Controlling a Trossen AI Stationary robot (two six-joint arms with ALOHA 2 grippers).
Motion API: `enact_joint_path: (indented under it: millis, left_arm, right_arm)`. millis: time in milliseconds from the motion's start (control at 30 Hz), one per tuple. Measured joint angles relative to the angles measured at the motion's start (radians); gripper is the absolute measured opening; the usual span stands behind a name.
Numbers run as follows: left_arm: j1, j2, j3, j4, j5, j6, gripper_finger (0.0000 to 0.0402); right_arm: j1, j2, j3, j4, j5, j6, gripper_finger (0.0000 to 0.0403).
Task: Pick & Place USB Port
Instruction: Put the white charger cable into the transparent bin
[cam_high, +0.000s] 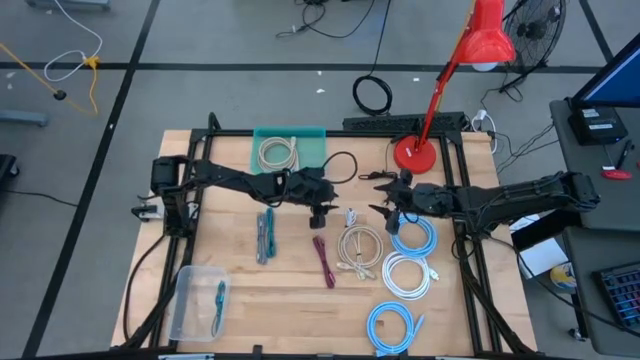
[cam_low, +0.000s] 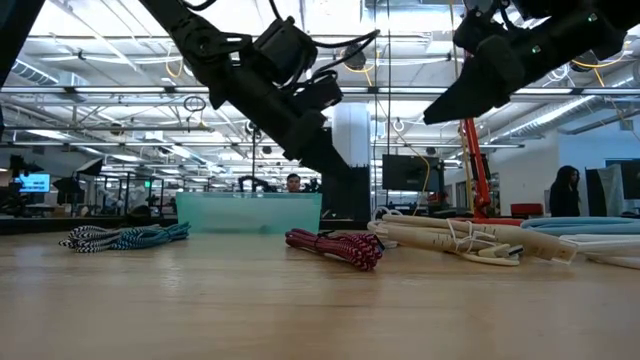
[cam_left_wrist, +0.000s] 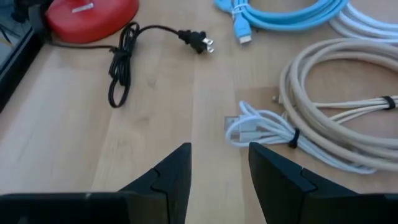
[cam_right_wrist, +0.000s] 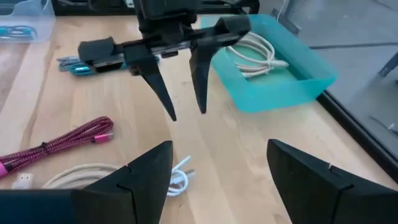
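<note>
both end effectors hang open and empty at frame centre: left end effector (cam_high: 318, 215) above the white cable (cam_left_wrist: 258, 127), right end effector (cam_high: 388, 212) beside it.

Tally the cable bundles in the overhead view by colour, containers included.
Light blue coils: 2, one by the right arm, one at the near edge
White: 2
Beige: 2, one on the table, one in the teal tray
Blue braided: 2
Magenta: 1
Grey braided: 1
Total: 10
</note>
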Motion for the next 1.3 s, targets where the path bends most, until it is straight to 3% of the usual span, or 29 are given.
enact_joint_path:
  millis: [200,467,733,833,1033,1300]
  left_arm:
    - [-0.002,0.026,0.004,0.042,0.018,-0.007,0.0163]
    - [-0.009,0.176,0.047,0.119,0.035,-0.010,0.0163]
    - [-0.011,0.198,0.108,0.080,0.059,0.013,0.0161]
    - [-0.010,0.197,0.109,0.078,0.085,0.012,0.0135]
    - [-0.003,0.197,0.109,0.027,0.084,-0.004,0.0014]
    - [-0.002,0.181,0.109,0.001,0.035,-0.070,0.0003]
  right_arm:
    - [0.001,0.000,0.000,0.000,-0.004,0.001,0.0251]
    - [0.001,0.000,0.000,-0.001,-0.004,0.014,0.0251]
    - [0.001,0.000,0.000,-0.002,-0.004,0.018,0.0251]
    - [0.001,0.000,0.000,-0.002,-0.004,0.019,0.0251]
    - [0.001,0.000,0.000,-0.002,-0.004,0.019,0.0251]
    - [0.001,0.000,0.000,-0.002,-0.003,0.027,0.0251]
